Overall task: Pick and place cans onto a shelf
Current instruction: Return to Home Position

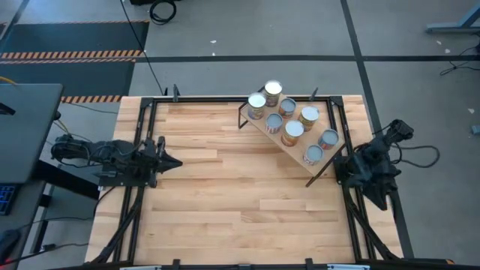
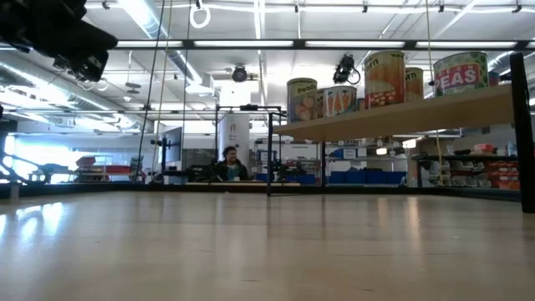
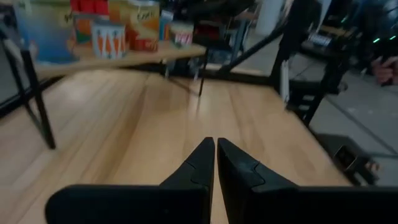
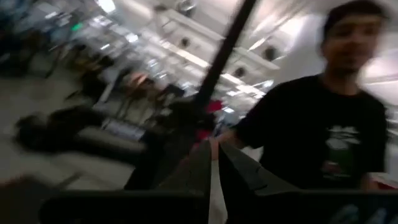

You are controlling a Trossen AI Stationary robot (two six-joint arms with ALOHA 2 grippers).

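The cans (image 1: 293,130) all stand upright on the shelf (image 2: 401,119), which sits at an angle in the far right corner of the desk (image 1: 225,187). They are packed in loose rows, close together but apparently not crowding the edge, likely so each has flat footing on the narrow board and none gets nudged off. From desk level their labels show above the board's front edge, a green peas tin (image 2: 460,73) nearest the right. No can shows on the desk, so the placing part of the job looks finished.

The left gripper (image 3: 216,146) is raised at the left edge of the desk, pointing inward across the bare wood and well apart from the shelf. Its jaws are pressed together and hold nothing. That folded, closed pose suits an arm that is parked, with nothing sticking out to catch on anything.

The right gripper (image 4: 214,155) is by the right edge of the desk, just beside the shelf's near end. It is aimed off the desk and towards the room, where a person in a dark shirt (image 4: 323,137) stands. Its jaws are together, or very nearly, with only a thin sliver between them and nothing pinched. I judge it is turned away from the cans so that it clears them as it folds to rest. The shelf leg close by is the one thing it could clip.
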